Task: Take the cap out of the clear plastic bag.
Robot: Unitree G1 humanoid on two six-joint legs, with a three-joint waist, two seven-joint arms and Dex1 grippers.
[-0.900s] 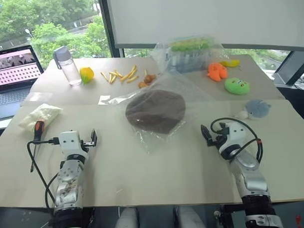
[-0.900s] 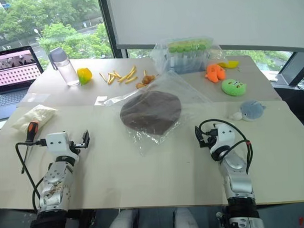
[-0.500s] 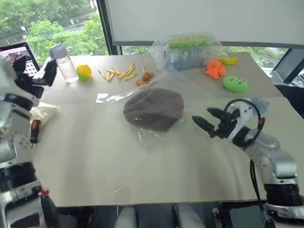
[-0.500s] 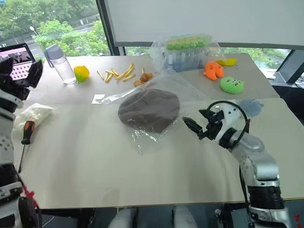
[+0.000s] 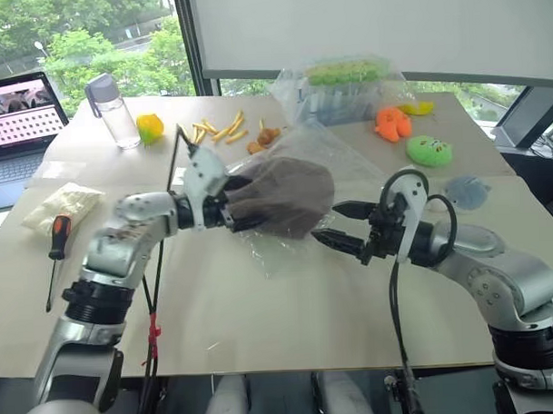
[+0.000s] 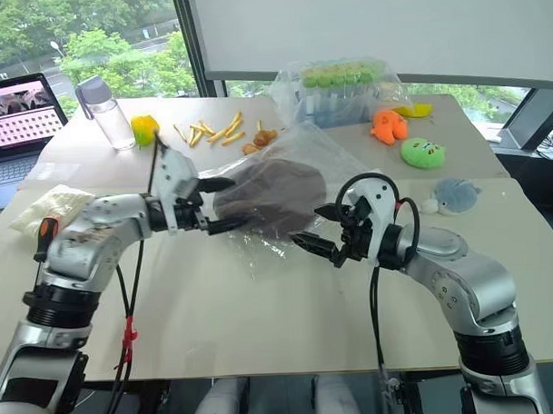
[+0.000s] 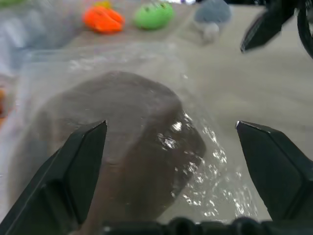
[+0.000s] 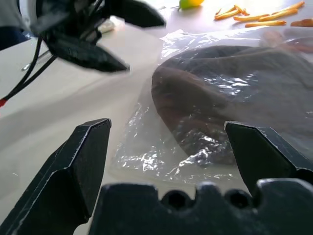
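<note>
So far: nothing of the job is done; the cap is sealed inside its bag and neither tool has a hold on it.
Cap: the cap, dark brown and dome-shaped, lies wholly inside the clear plastic bag, near the middle of the bench.
Bag: thin and crinkled, lying flat on the bench around the cap, with a loose edge of film spread toward the robot; I cannot tell which side is the mouth.
Left tool: the left tool reaches in from the left with its fingers spread wide, released, at the cap's left edge; whether the tips touch the plastic I cannot tell.
Right tool: the right tool comes in from the right, fingers likewise spread and grasping nothing, just beside the bag's near right edge.
Step in hand: by my reading, the approach, both arms closing on the bag from opposite sides.
Left to do: pin or pinch the film with one tool, get the other onto the cap, and draw it free of the bag.
Risk: the film looks slippery, so a pinch may catch plastic and fabric together and lift both.
</note>
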